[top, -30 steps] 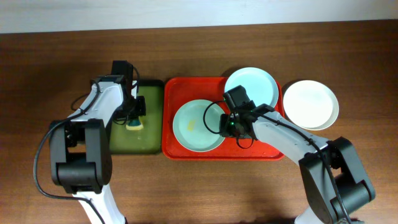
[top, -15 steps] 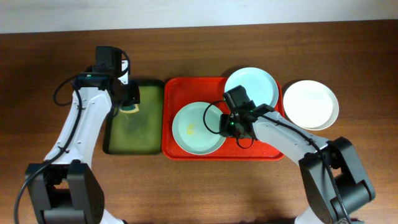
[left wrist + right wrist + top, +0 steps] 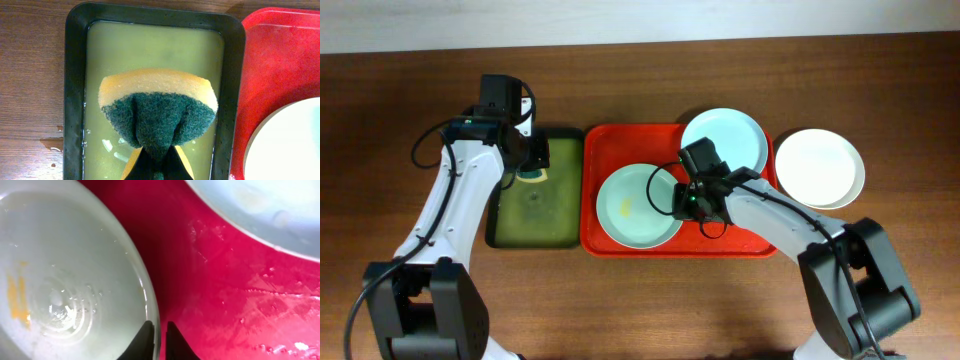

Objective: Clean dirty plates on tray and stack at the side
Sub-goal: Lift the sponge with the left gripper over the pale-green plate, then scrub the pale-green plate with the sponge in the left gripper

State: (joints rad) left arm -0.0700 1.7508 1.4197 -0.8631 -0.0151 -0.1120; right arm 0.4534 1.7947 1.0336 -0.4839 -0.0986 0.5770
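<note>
The red tray [image 3: 605, 240] holds a pale green plate [image 3: 635, 205] with a yellow smear [image 3: 17, 297] and, at its back right, a pale blue plate [image 3: 724, 140]. A white plate [image 3: 819, 167] lies on the table right of the tray. My right gripper [image 3: 686, 198] is shut on the green plate's right rim [image 3: 152, 315]. My left gripper [image 3: 528, 168] is shut on a yellow-and-green sponge [image 3: 157, 107] and holds it above the small dark green tray [image 3: 75, 100] of yellowish liquid.
The dark green tray [image 3: 532, 200] sits directly left of the red tray, their rims close together. Brown wooden table [image 3: 640, 300] lies in front of both trays. A pale wall edge runs along the back.
My left arm has lifted the sponge out of the liquid and swung toward the back of the green tray. The right arm and the plates have not moved.
</note>
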